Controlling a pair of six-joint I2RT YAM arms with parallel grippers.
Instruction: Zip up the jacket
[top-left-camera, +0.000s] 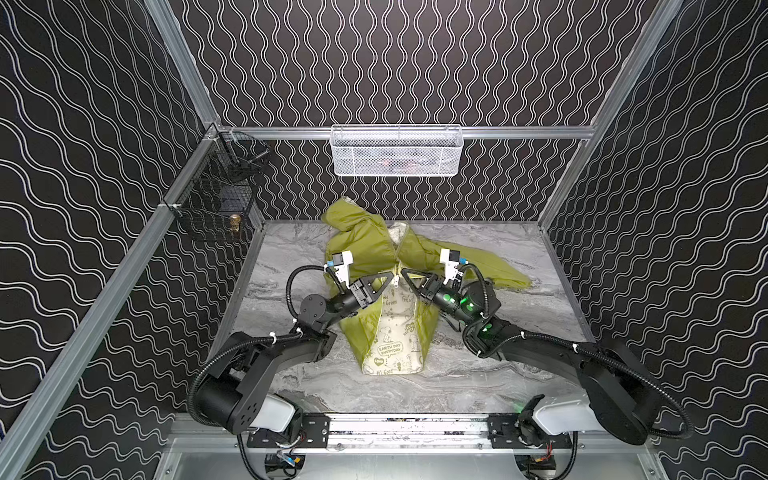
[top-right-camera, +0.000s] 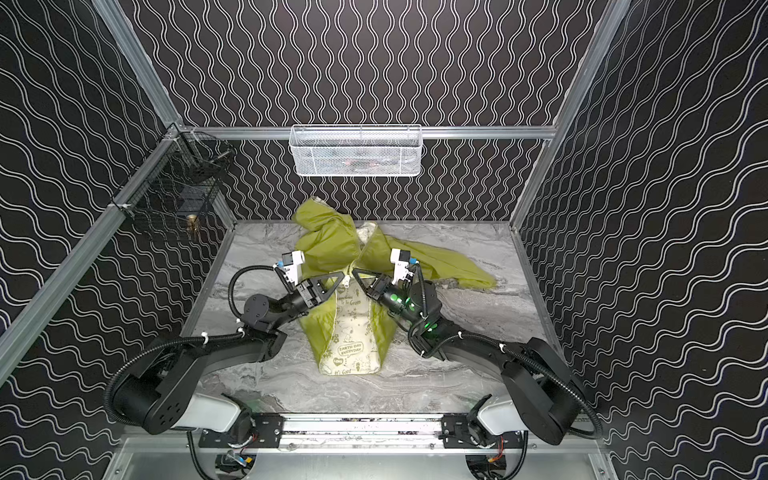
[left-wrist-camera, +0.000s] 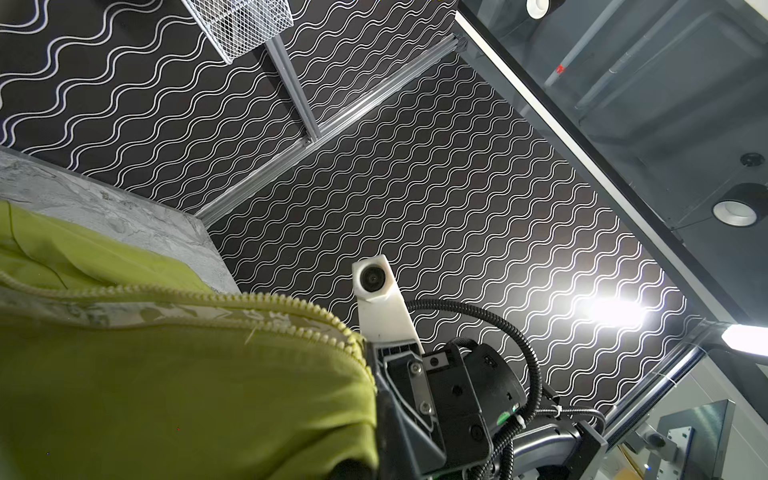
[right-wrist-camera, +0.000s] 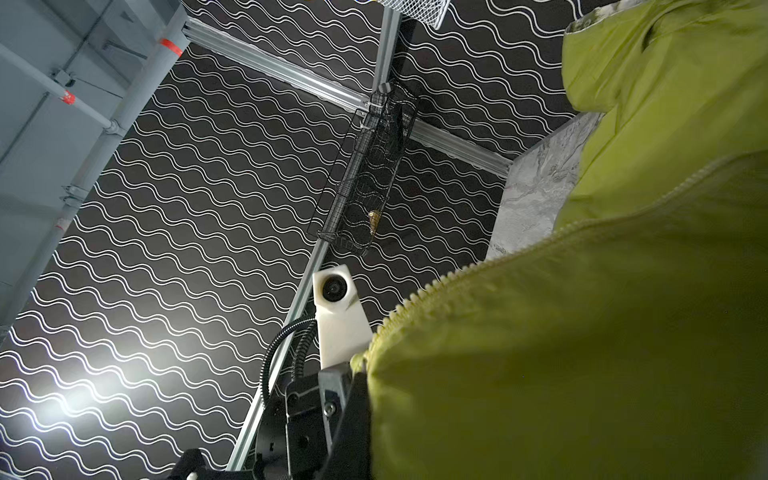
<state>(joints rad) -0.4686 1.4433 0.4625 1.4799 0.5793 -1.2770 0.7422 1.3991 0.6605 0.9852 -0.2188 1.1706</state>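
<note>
The jacket (top-left-camera: 359, 243) lies on the marble-patterned tabletop (top-left-camera: 478, 374) in front of the white mesh basket (top-left-camera: 397, 151). Its bunched upper end is nearest the basket and its hem is farthest from it. In both top views you see the lime-green shell closed on the basket side and parted toward the hem. The gap bares the cream lining (top-right-camera: 349, 332), which carries the olive-green lettering "EARTH DAY EVERYDAY". One sleeve (top-left-camera: 494, 270) trails flat from below the basket toward your right arm's side.

Your two grippers meet tip to tip below the middle of the basket, where the open front begins. The left gripper (top-left-camera: 391, 277) is clamped on the left front edge and the right gripper (top-left-camera: 403, 273) on the right front edge. Both sets of jaws are fully closed on the thin cloth, which rises between them off the tabletop. The zipper (top-right-camera: 345, 285) shows its pale pull just under the two tips, on the side away from the basket.

In the left wrist view the zipper's teeth (left-wrist-camera: 291, 303) curve across green fabric draped over the fingers. The right wrist view shows a matching row (right-wrist-camera: 457, 274). A black wire basket (top-left-camera: 216, 208) hangs on the side wall, beside the mesh basket on your left arm's side.
</note>
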